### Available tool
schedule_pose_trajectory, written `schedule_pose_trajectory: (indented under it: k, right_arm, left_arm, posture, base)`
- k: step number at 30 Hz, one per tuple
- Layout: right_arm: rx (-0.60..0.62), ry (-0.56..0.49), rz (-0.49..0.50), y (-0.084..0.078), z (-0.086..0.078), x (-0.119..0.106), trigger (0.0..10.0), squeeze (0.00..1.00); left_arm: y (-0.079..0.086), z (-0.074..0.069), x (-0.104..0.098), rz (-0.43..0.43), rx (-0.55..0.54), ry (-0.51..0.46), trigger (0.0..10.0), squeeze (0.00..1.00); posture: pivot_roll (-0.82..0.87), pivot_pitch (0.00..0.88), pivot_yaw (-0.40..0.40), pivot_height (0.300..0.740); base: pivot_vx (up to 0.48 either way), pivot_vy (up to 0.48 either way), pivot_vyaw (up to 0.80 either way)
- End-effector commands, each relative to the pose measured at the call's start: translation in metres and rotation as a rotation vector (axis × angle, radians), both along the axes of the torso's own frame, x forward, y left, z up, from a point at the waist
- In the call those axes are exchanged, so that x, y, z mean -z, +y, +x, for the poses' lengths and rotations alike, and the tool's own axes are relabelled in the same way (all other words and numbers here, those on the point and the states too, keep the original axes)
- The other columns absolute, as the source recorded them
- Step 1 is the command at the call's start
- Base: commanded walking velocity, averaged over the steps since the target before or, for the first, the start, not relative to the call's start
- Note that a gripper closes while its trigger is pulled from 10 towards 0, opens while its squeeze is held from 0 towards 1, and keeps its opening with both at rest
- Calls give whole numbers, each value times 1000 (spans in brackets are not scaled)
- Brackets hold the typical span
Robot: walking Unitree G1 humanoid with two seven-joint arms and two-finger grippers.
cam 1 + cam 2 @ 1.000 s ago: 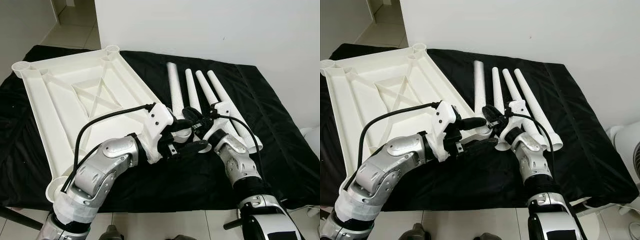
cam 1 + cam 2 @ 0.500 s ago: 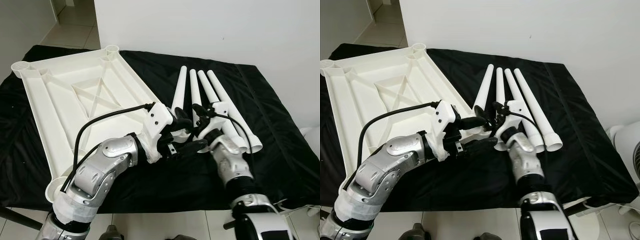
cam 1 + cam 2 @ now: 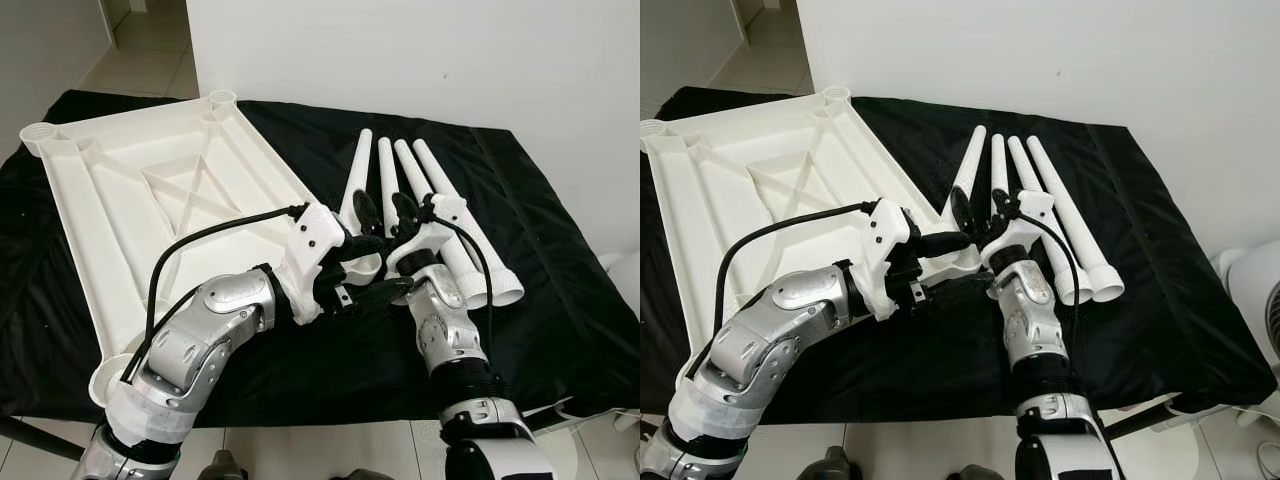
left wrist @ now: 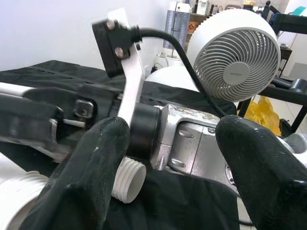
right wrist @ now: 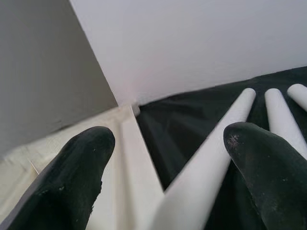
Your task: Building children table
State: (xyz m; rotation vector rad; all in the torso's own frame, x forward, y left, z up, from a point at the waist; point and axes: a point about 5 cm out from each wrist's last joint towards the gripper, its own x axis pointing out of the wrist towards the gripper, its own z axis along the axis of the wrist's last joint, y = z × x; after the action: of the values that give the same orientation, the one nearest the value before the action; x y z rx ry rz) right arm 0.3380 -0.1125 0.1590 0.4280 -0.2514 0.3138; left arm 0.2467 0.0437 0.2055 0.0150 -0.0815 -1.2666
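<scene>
Reaching forward, both pincers (image 3: 372,268) (image 3: 385,212) open, table leg (image 3: 356,180) between

— What lies under everything?
— A black cloth (image 3: 560,300), wrinkled, spread over the table.
— And around it?
— Pale floor tiles (image 3: 150,55) at the far left, a white wall (image 3: 450,60) behind.
— Anything else?
— A white fan (image 4: 240,52), with a yellow bag (image 4: 261,108) just beside it.

A room in a home: tiled floor (image 3: 150,50), plain white wall (image 3: 400,60), a black cloth (image 3: 560,300) spread out, a white fan (image 4: 240,52) and cluttered shelves (image 4: 201,9) behind.
</scene>
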Motion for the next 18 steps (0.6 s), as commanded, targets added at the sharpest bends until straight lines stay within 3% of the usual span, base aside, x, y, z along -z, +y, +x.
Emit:
schedule_pose_trajectory:
  k: [1, 6, 7, 8, 16, 18]
  right_arm:
    - [17, 8, 65, 0, 0, -6, 10000, 1000]
    - [37, 21, 99, 8, 1, -12, 10000, 1000]
    - [52, 45, 104, 14, 1, -13, 10000, 827]
    - [62, 72, 96, 19, 2, -13, 10000, 0]
    - [95, 179, 67, 30, 6, -5, 10000, 0]
    - [78, 253, 69, 38, 6, 1, 10000, 0]
  left_arm:
    - [-2, 0, -1, -2, 5, -9, 10000, 0]
    - [-2, -1, -1, -2, 2, -8, 10000, 0]
    - [-2, -1, -1, -3, 1, -9, 10000, 0]
    - [-2, -1, -1, -4, 0, -9, 10000, 0]
    - [-2, -1, -1, -3, 2, -9, 10000, 0]
    - [-2, -1, -1, -3, 4, -11, 10000, 0]
  posture:
    - [87, 17, -75, 740]
    - [92, 15, -81, 740]
    - [93, 14, -83, 740]
    - [94, 12, -83, 740]
    - [94, 10, -84, 740]
    - [95, 5, -84, 740]
  base:
    - [0, 0, 0]
    - [0, 0, 0]
    - [0, 0, 0]
    - [0, 0, 0]
    - [0, 0, 0]
    - [0, 0, 0]
